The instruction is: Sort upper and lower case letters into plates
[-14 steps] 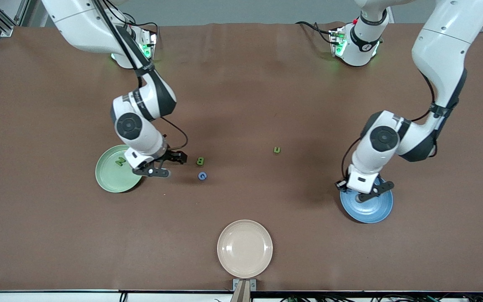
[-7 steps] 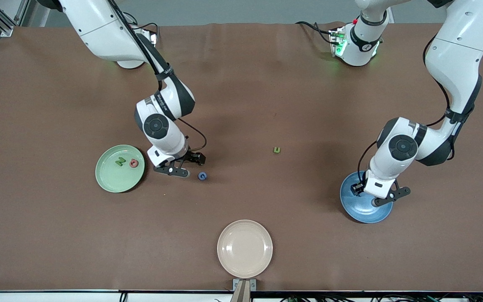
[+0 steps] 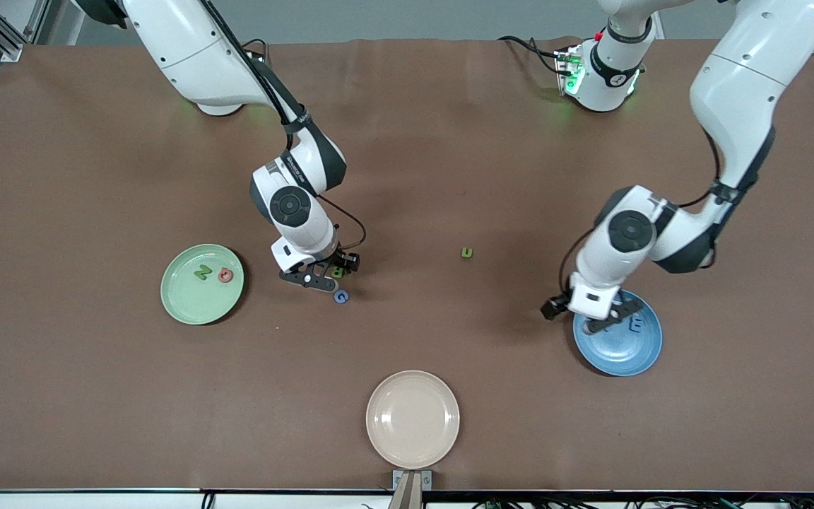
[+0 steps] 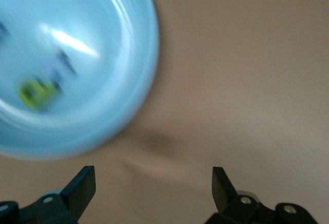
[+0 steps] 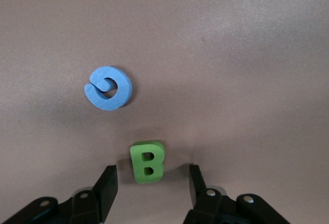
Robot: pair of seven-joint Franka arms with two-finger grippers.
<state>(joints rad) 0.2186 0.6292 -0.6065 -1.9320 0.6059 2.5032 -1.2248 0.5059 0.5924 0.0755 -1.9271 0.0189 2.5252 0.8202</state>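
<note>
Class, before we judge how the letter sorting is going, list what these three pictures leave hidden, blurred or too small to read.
- Blue plate, front view: the left gripper and wrist cover part of it, so its letters cannot be counted.
- Same plate, left wrist view: motion blur; a green piece is unreadable.
- Green B, front view: mostly hidden by the right gripper.
- Lone green letter, front view: too small to read.

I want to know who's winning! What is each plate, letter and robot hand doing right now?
Green plate: holds N and O.
Blue plate: holds letters.
Cream plate: no letters.
B: on table, between right end effector fingers, ungripped.
G: on table.
n: on table.
Left end effector: open, empty.
</note>
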